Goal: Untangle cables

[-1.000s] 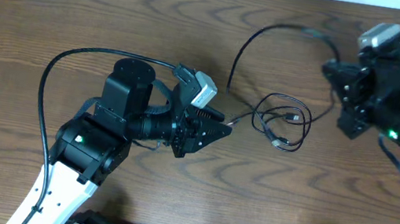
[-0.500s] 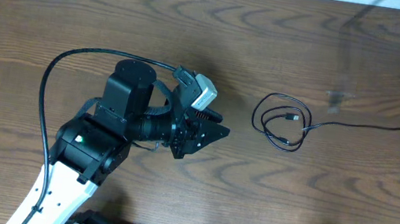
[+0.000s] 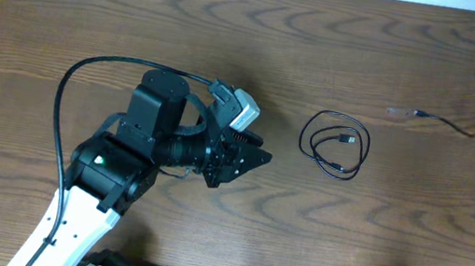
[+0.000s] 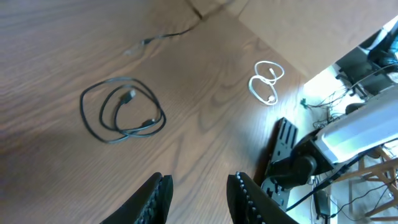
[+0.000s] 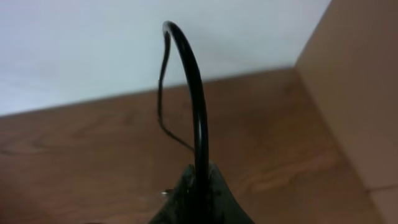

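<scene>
Now that the right arm has swung away from the middle of the table (image 3: 140, 24), we see the long black cable (image 3: 451, 123) pulled clear of the black coiled cable (image 3: 335, 146). A second ago it curved right up to the coil, and half a second ago it ran off the coil's right side. Its free end now lies well apart from the coil, up and to the right, and the rest trails toward the top right corner. The right gripper (image 5: 200, 186) is out of the overhead view; its own camera shows the jaws closed on that long cable, which arches up from between them. The coil has stayed where it was, a few loose loops with both plug ends inside the ring. The white cable (image 4: 266, 81) lies in its own small loops near the table's right edge, well apart from both black ones. The left gripper (image 3: 257, 158) has barely stirred; it hovers left of the coil, jaws a little way apart and holding nothing. We judge the cords to be separated already, so what remains is at most setting the held cable down and perhaps opening out the coil.
</scene>
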`<state>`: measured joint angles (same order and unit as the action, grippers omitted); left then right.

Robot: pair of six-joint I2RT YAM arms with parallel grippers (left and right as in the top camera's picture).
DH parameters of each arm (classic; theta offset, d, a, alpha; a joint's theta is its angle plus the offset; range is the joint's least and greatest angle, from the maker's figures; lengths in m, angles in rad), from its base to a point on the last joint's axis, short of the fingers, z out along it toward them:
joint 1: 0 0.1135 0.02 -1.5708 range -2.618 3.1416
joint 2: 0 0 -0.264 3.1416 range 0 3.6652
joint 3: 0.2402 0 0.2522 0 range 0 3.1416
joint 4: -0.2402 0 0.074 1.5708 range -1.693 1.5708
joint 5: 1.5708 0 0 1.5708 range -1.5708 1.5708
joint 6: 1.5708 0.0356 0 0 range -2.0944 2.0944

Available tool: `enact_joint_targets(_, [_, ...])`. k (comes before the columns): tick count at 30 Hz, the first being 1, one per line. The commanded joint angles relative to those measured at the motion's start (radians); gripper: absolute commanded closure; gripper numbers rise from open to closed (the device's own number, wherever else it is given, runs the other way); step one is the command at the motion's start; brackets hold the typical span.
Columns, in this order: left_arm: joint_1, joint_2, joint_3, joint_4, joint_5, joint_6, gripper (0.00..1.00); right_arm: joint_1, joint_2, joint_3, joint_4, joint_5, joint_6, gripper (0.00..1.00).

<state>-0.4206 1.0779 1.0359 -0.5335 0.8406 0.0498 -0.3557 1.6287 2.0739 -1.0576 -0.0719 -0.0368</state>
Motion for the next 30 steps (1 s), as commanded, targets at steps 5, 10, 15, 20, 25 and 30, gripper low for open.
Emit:
enact_joint_targets(5, [0.003,0.063,0.001,-0.004,-0.043,0.011,0.66,-0.162,0.212,0.013,-0.001,0.262,0.138,0.99])
enact_joint_targets(10, [0.003,0.105,0.001,-0.001,-0.045,0.011,0.66,-0.34,0.264,0.013,-0.004,0.38,0.157,0.99])
enact_joint_targets(15, [0.003,0.14,0.001,0.019,-0.046,0.053,0.66,-0.473,0.261,0.062,0.009,0.31,0.2,0.99])
enact_joint_targets(20, [0.003,0.179,0.001,0.047,-0.045,0.054,0.66,-0.544,0.261,0.142,0.007,0.19,0.201,0.99])
enact_joint_targets(25, [0.0,0.208,0.001,0.056,-0.038,0.051,0.66,-0.546,0.277,0.142,0.003,0.175,0.2,0.99])
enact_joint_targets(30, [-0.016,0.209,0.001,0.056,-0.038,0.051,0.66,-0.538,0.32,0.142,-0.017,0.166,0.2,0.99])
